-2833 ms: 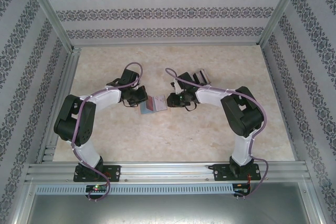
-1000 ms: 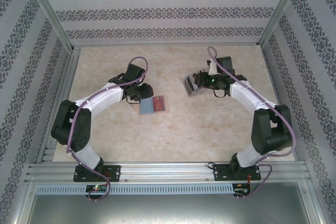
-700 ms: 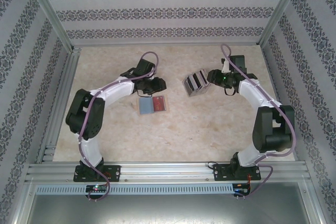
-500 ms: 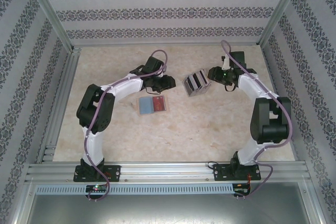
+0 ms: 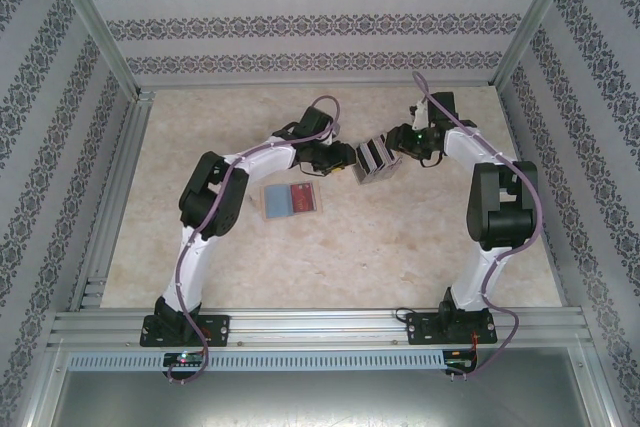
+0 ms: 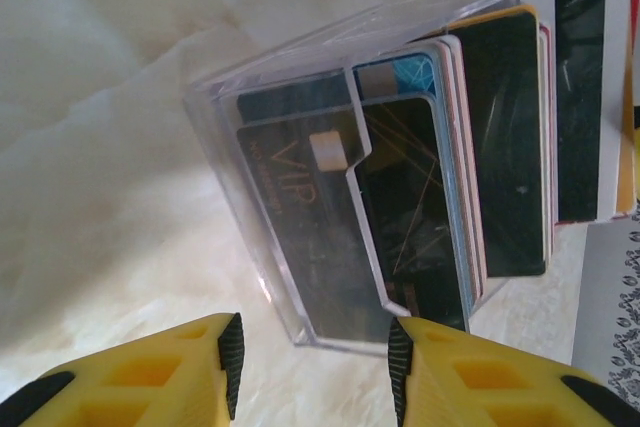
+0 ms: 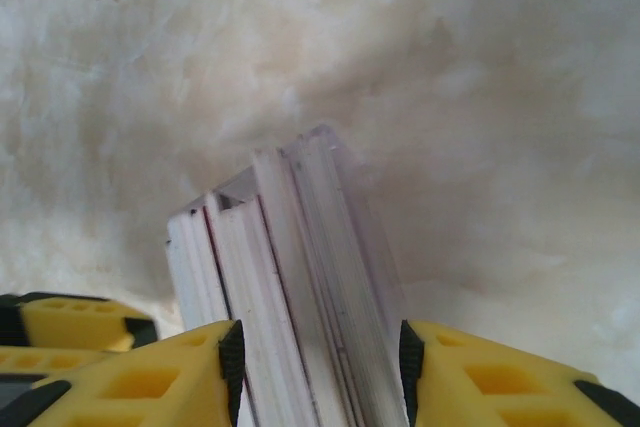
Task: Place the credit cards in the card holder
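The clear card holder [image 5: 373, 157] stands on the table with several cards in it. My right gripper [image 5: 399, 149] is at its right end. In the right wrist view the holder [image 7: 290, 277] is just beyond the open tips of that gripper [image 7: 318, 367]. My left gripper [image 5: 347, 160] is at the holder's left end. In the left wrist view it [image 6: 315, 367] stands open, with the holder's [image 6: 300, 247] lower corner just between the tips. A blue and a red credit card [image 5: 292, 200] lie flat, left of and nearer than the holder.
Both arms reach over the back half of the marble-patterned table [image 5: 200, 257]. Patterned walls and metal frame rails [image 5: 110, 197] close in the sides and back. A yellow finger of the left gripper [image 7: 70, 322] shows at the lower left in the right wrist view.
My left gripper has swung right from beside the two flat cards to the holder's left end, opening partway. The right arm has folded in while its gripper moved to the holder's right end.
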